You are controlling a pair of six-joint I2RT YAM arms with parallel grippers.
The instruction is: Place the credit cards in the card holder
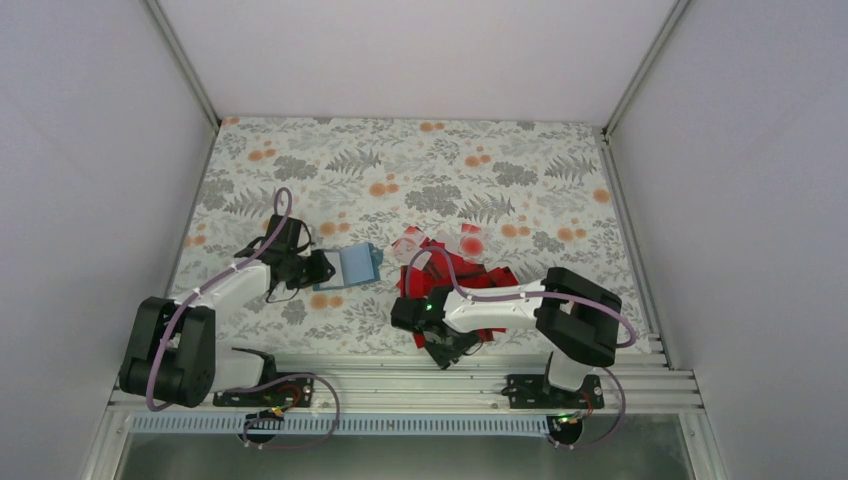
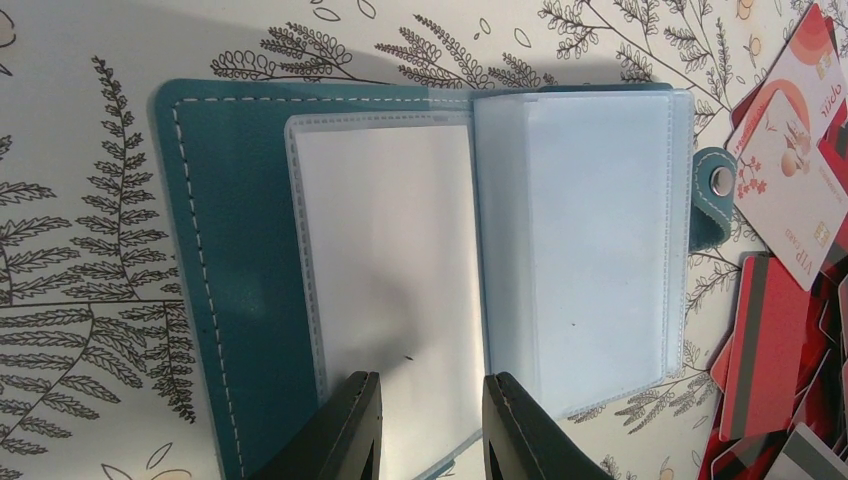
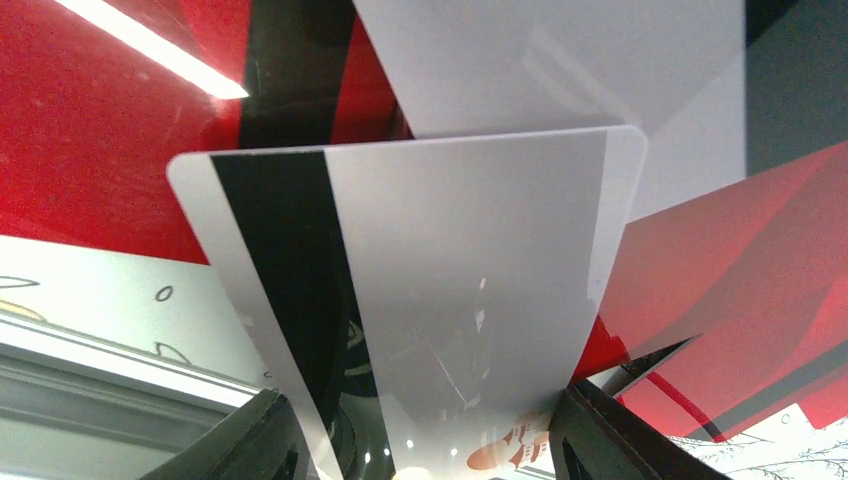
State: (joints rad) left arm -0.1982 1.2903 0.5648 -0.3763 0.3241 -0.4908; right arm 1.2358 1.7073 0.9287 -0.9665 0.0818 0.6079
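Table (image 1: 420, 160): flat, w/ a cloth of grey ferns & orange dots.
Room: plain white walls (image 1: 80, 150) on 3 sides. A metal rail (image 1: 400, 385) runs along the near edge by my arm bases.
Card holder (image 2: 230, 250): teal, lies open & flat on the cloth, left of the middle. Clear pockets (image 2: 385, 260) face up. Snap tab (image 2: 715, 185) points at the heap.
Credit cards (image 1: 480, 275): red heap w/ some white faces, just right of the holder.
L claw (image 2: 430, 430): fingers a bit apart at the holder's near edge, a pocket betw. them. Can't tell if I pinch it.
R claw (image 3: 425, 400): low over the heap's near side. Fingers press both edges of a striped card (image 3: 450, 250), pale & tilted.
In the way: my R arm lies across the heap & hides part of it. The striped card fills the middle of the R wrist view.
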